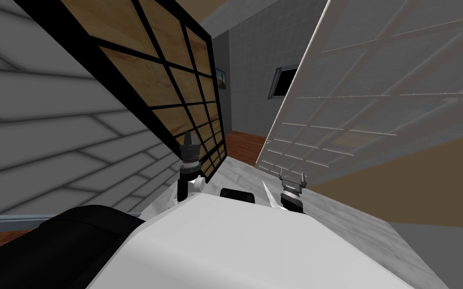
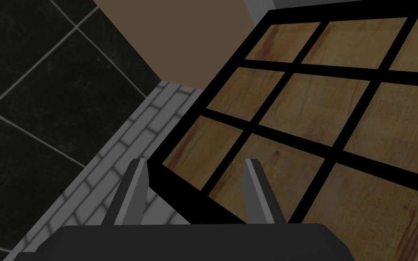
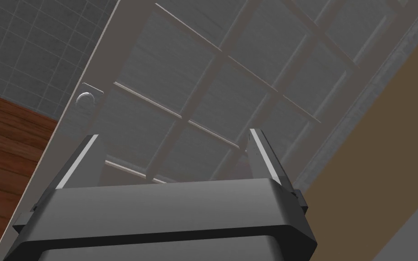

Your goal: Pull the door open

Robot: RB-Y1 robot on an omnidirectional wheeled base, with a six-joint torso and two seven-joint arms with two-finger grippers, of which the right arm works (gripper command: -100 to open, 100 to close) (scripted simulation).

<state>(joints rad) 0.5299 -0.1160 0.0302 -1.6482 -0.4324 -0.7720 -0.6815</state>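
Hovering at black-framed door point(image 2: 321, 118) | both jaws spread wide, holding nothing

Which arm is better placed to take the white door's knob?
Right, likely: the right gripper, open, faces the white door, knob close by; the left gripper points at the black-framed door.

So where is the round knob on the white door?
In the right wrist view, the round knob sits near the free edge of the white door on my right, beside the brown wood floor, ahead of my open right hand.
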